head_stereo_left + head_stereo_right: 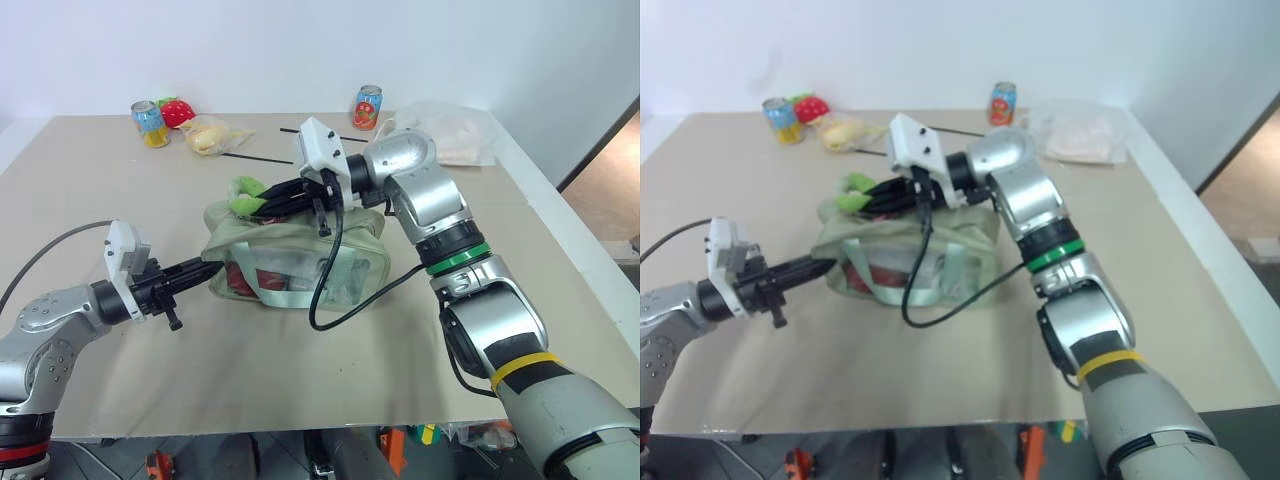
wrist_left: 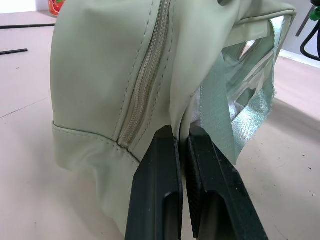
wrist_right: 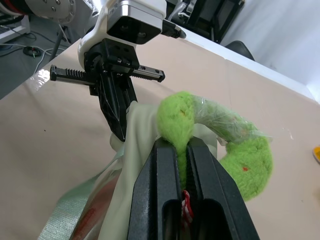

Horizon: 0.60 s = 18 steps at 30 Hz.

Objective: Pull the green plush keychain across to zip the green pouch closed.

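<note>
i see the green pouch mid-table, its zipper end at nine o'clock pinched between the pressed-together fingers of my left gripper. the green plush keychain sits at the pouch's top edge toward eleven o'clock, clamped between the closed fingers of my right gripper, its curved body bulging out past the fingertips. a can and a red plush toy stand side by side at the far edge, with another can further right.
</note>
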Tool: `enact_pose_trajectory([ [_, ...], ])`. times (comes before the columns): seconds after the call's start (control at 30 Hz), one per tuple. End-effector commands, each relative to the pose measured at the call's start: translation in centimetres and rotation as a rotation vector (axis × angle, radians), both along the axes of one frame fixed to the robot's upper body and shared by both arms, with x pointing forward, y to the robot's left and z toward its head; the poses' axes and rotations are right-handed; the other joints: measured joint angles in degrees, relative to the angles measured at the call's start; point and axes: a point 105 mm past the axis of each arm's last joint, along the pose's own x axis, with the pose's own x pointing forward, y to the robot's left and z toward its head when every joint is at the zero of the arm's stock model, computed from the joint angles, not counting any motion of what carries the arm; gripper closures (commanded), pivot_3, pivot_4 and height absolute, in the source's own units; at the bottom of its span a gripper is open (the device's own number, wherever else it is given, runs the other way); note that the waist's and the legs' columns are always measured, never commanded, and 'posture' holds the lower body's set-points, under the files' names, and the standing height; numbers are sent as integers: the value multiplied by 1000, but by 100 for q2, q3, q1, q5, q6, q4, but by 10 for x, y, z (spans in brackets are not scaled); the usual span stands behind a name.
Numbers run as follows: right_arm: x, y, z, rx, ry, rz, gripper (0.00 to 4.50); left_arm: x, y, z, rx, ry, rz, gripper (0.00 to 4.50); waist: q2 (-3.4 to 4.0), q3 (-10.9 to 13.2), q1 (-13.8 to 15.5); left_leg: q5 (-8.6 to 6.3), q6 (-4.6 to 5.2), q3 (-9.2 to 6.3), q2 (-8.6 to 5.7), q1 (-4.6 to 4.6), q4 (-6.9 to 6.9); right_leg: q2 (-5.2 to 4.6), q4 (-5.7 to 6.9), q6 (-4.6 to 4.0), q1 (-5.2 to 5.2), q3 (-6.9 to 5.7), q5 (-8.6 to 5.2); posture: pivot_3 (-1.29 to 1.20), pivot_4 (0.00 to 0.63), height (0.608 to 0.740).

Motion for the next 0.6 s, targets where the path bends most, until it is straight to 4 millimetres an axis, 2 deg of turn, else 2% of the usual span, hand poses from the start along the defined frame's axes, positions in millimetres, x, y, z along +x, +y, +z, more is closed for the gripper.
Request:
enact_pose_trajectory([
  [0.03, -2, -6, 25, 61, -30, 2, 4453, 0, -5, -12, 7, 58, -25, 4500, 0, 0, 3, 0, 0, 0, 0, 0, 0, 0, 0, 0, 0, 0, 0, 0, 150, 740],
  [0.2, -5, -17, 35, 91, -1, 11, 4453, 2, -7, -12, 6, 60, -31, 4500, 0, 0, 5, 0, 0, 0, -5, -1, 0, -4, 0, 0, 0, 0, 0, 0, 150, 740],
  [0.37, -3, -35, 33, 68, 3, -28, 4453, 5, -8, -15, 9, 63, -36, 4500, 0, 0, 8, 0, 1, 1, -5, -1, 0, -4, -1, 0, 0, 1, 0, 0, 150, 740],
  [0.53, 5, -78, 36, 48, -17, -154, 4453, 6, -10, -16, 5, 62, -44, 4500, 0, 0, 45, 0, 1, -1, -13, -3, 0, -11, -2, 1, 0, 1, -1, 0, 150, 740],
  [0.6, 14, -109, 33, 24, -20, -282, 4453, 7, -12, -18, 2, 65, -50, 4500, 0, 0, 58, 0, 1, 0, -22, -5, 0, -19, -6, 2, 0, 4, -1, 0, 150, 740],
])
